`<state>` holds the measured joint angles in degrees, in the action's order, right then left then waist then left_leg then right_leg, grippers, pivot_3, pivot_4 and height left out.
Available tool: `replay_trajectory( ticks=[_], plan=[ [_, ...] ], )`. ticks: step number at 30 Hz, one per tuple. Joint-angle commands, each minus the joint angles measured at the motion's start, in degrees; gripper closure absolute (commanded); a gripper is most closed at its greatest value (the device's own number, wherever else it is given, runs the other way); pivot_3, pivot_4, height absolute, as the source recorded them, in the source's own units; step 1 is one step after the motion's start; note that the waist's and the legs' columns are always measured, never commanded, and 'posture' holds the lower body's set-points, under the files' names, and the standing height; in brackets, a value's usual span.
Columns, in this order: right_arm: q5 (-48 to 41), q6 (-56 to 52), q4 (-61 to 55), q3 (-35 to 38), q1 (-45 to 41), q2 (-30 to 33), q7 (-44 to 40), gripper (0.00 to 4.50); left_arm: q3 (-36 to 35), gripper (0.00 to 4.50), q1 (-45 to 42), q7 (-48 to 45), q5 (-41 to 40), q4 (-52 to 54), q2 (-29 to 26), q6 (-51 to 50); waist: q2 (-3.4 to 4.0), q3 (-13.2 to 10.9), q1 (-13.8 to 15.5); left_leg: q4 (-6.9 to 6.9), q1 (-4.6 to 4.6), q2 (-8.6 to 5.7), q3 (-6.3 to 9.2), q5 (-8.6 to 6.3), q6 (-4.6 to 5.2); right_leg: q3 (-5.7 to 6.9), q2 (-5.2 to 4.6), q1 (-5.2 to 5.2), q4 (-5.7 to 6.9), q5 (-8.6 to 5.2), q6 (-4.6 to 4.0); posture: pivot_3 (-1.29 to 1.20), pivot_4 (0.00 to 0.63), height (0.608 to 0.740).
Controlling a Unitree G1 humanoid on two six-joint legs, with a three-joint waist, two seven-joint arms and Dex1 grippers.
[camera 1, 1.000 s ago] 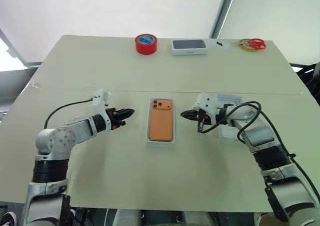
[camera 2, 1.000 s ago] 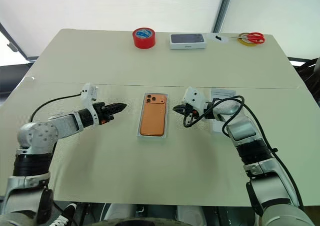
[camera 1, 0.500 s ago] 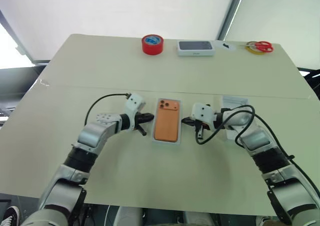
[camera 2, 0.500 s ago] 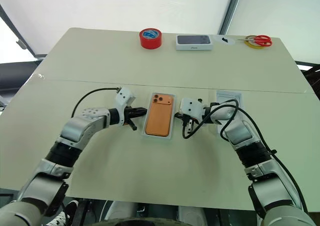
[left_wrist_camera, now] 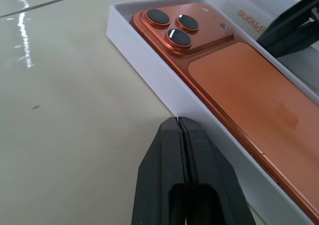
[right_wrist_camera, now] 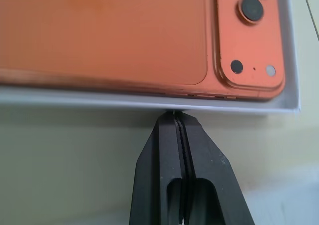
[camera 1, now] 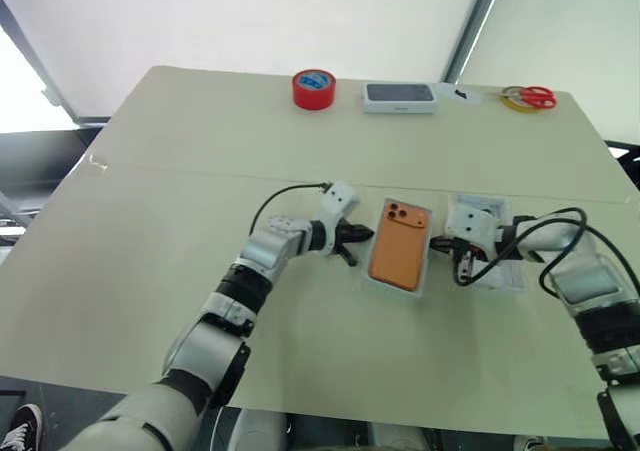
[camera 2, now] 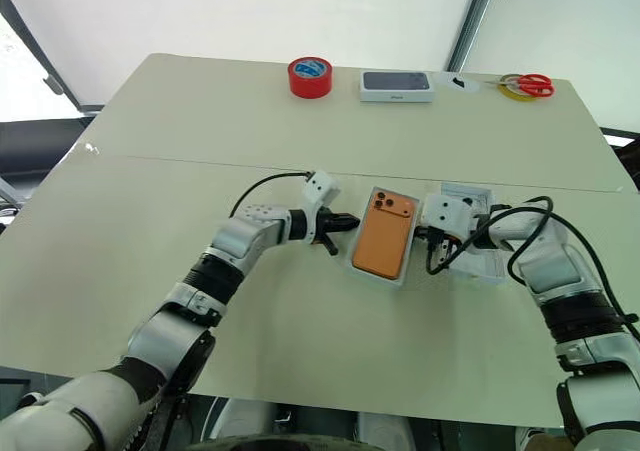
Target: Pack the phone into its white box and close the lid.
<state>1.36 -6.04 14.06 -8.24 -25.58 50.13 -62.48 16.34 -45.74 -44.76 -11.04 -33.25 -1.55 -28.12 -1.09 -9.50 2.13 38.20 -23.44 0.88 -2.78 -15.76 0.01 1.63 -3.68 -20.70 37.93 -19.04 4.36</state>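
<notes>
On the desk [camera 1: 180,201] one orange phone [camera 1: 399,258] lies in one white box [camera 1: 372,279], with one lid [camera 1: 497,271] beside it, and two end effectors, left [camera 1: 366,235] and right [camera 1: 436,241], both closed and empty, flank the box.

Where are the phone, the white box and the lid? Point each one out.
the phone [camera 1: 400,259]: left eye view, middle of its orange back.
the white box [left_wrist_camera: 149,65]: left wrist view, its white side wall.
the lid [camera 1: 478,211]: left eye view, far end beyond the right arm.
</notes>
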Motion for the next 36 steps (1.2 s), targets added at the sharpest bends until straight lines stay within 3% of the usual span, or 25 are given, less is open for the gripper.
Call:
replay_trajectory(
  ticks=[1,8,23,36],
  plan=[
    [-0.2,2.6,0.4,1.2,0.0,0.3,0.3,4.50,2.4,4.46,-0.4,-3.1,0.0,-0.1,4.2,-0.2,0.00,0.0,0.1,0.00,0.00,0.00,0.01,0.00,0.00,0.01,0.00,0.00,0.00,0.00,0.00,0.00,0.150,0.740],
    [0.2,3.7,1.3,2.1,1.5,0.9,0.5,4.50,3.8,4.46,2.6,-6.6,0.5,4.5,3.3,-2.4,0.00,0.0,0.0,0.00,0.00,0.01,0.02,0.18,-0.31,0.01,0.00,0.00,0.00,0.00,0.01,0.00,0.150,0.740],
    [0.2,2.5,-0.8,1.9,2.6,1.5,-1.8,4.50,-1.5,4.46,1.1,-0.2,2.5,0.5,3.2,1.4,0.00,0.0,-0.1,0.00,0.02,0.03,0.04,0.17,-0.30,0.01,0.00,0.02,0.01,0.00,0.01,0.00,0.150,0.740],
    [1.3,4.2,-0.1,2.8,2.7,2.2,-0.9,4.50,-1.2,4.46,4.7,-1.2,2.1,6.2,1.2,0.4,0.01,0.0,-1.1,-0.02,0.02,0.05,0.04,0.21,-0.36,0.01,0.03,0.01,0.02,0.00,0.01,0.00,0.150,0.740]
  ],
)
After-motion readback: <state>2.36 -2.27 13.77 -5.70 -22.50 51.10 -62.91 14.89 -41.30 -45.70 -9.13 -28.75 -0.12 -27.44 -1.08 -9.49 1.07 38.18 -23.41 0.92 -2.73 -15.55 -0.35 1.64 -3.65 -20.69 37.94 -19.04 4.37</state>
